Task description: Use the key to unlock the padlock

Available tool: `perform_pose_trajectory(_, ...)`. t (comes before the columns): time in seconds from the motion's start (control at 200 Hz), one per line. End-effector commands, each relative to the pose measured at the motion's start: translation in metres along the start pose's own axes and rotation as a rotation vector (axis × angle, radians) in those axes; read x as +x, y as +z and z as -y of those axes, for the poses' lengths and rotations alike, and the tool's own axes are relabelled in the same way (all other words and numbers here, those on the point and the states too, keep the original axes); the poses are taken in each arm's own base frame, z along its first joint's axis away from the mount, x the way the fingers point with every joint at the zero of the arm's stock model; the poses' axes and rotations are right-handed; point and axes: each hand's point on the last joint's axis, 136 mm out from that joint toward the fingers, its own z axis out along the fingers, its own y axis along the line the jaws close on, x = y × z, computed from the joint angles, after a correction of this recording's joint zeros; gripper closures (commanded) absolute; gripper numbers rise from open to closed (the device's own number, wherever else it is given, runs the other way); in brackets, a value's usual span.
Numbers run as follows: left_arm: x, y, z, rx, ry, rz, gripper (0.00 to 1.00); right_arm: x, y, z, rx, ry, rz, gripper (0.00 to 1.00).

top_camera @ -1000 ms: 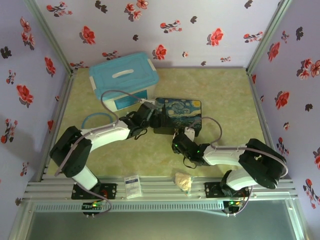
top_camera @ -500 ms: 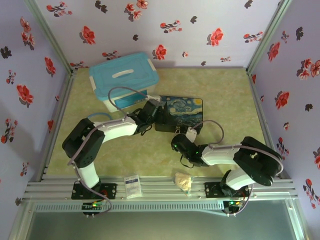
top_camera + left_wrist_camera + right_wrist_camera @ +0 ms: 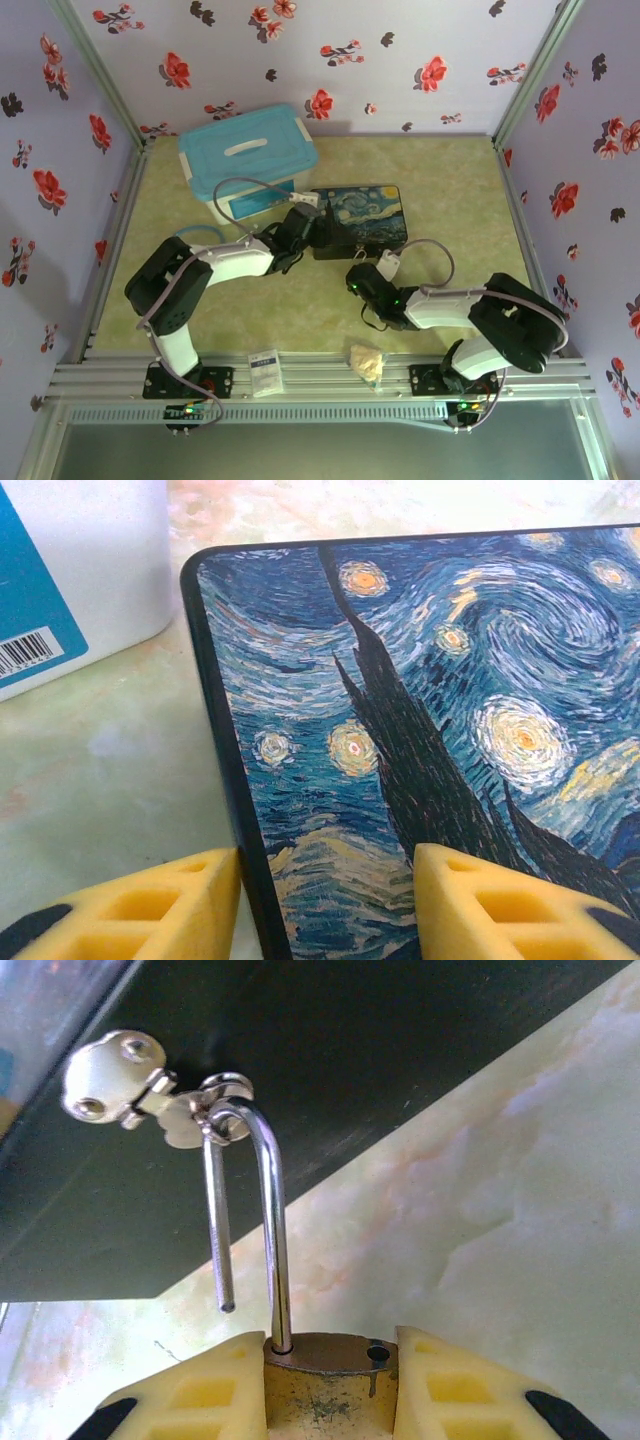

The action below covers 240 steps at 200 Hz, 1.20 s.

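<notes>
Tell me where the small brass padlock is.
Right wrist view, bottom centre: the small brass padlock is clamped in the right hand, its silver shackle hooked through the metal clasp on the starry-night painted box.

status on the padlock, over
Copy: right gripper shut on padlock body; shackle sprung open, hooked through clasp; left gripper straddling starry-night box corner.

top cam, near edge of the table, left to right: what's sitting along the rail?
left arm's base → white packet → crumpled beige wrapper → right arm's base
</notes>
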Motion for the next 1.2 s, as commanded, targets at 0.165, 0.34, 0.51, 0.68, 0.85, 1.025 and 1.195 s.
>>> perform_pose_trajectory(0.165,0.041,-0.002,-0.008,0.028,-0.055,-0.179,0.44,-0.025,-0.003,-0.006,-0.013,0.071,0.115,0.83)
perform_pose_trajectory(0.34,-0.001,-0.007,0.005,0.07,-0.184,-0.102,0.38,-0.019,0.002,0.004,-0.007,0.086,0.106,0.83)
perform_pose_trajectory(0.51,-0.031,-0.013,-0.005,0.028,-0.244,-0.044,0.36,-0.014,0.006,0.006,-0.012,0.081,0.091,0.83)
perform_pose_trajectory(0.68,-0.013,0.001,-0.022,-0.057,-0.227,-0.037,0.31,-0.007,0.011,0.009,-0.017,0.083,0.066,0.83)
perform_pose_trajectory(0.85,0.012,0.022,-0.016,-0.029,-0.229,-0.117,0.28,-0.008,0.013,0.011,-0.017,0.084,0.079,0.83)
perform_pose_trajectory(1.025,0.031,0.026,-0.031,-0.116,-0.176,-0.165,0.49,-0.022,0.013,0.011,-0.061,0.148,0.109,0.85)
perform_pose_trajectory(1.195,0.055,0.034,-0.054,-0.205,-0.115,-0.217,0.65,-0.039,0.011,0.006,-0.081,0.144,0.134,0.89)
